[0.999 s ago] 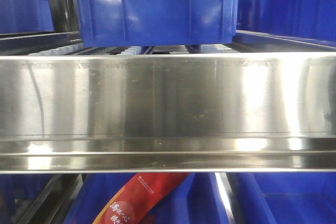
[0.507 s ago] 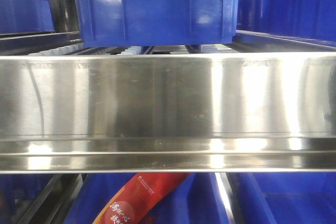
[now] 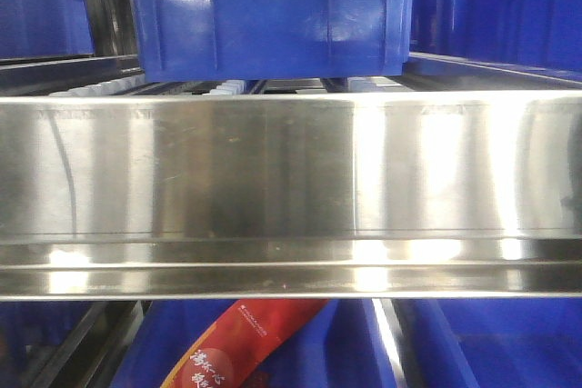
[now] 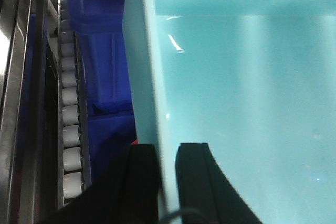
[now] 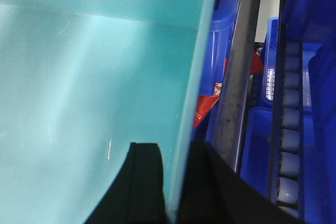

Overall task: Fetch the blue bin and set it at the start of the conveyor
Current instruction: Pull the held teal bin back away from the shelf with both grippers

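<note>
Blue bin: pale turquoise plastic, smooth and glossy w/ soft light streaks, no marks. Its inside fills most of both wrist views, and what shows of it is bare. The walls show as thin edges running down each pic.

L gripper is clamped on the left wall. One black finger is outside, the other inside, w/ the wall pinched in the narrow gap. R gripper does the same on the opp. wall, w/ one finger inside the bin and its mate outside. So the bin is gripped at two opposite walls, close beside the rack. Can't tell if its base rests on anything.

Just past the left wall are a roller track and a dark blue crate. Past the right wall are a grey post, a blue crate and more rollers.

Front view: a shiny steel rail spans the middle. Above it sits a dark blue crate, contents hidden by its wall, w/ more crates at both sides. Below the rail, a lower crate holds a red packet w/ white lettering, lying at a slant. A red packet also shows in the right wrist view, behind the bin's wall.
</note>
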Controlling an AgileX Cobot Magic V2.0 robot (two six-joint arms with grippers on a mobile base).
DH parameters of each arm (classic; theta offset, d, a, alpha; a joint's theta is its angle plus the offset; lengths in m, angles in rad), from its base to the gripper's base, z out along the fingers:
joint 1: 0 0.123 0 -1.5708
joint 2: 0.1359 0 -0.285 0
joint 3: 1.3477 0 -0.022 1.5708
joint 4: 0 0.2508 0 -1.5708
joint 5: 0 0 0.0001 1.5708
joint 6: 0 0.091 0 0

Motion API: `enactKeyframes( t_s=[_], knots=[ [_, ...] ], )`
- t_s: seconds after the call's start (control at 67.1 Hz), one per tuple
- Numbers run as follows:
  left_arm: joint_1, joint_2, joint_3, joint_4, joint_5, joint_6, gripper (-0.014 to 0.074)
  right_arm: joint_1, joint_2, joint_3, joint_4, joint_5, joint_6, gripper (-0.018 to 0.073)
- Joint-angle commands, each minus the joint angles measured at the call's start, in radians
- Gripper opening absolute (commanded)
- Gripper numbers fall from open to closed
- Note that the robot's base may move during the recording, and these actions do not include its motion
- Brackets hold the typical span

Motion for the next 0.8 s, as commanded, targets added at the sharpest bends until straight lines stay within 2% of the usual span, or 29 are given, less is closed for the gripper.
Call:
enactKeyframes(
  t_s=[0.0, 0.477, 0.79],
  knots=[
    [0.000, -0.011, -0.008, 0.015, -0.030, 0.012, -0.0111, -0.008, -0.009, -0.007, -0.044, -0.039, -0.025, -0.0152],
    [0.000, -0.009, -0.008, 0.015, -0.032, 0.012, -0.0111, -0.008, -0.007, -0.007, -0.044, -0.041, -0.025, -0.0152],
    [0.000, 0.018, -0.008, 0.015, -0.145, 0.012, -0.0111, -0.008, -0.001, -0.007, -0.044, -0.140, -0.025, -0.0152]
  ],
)
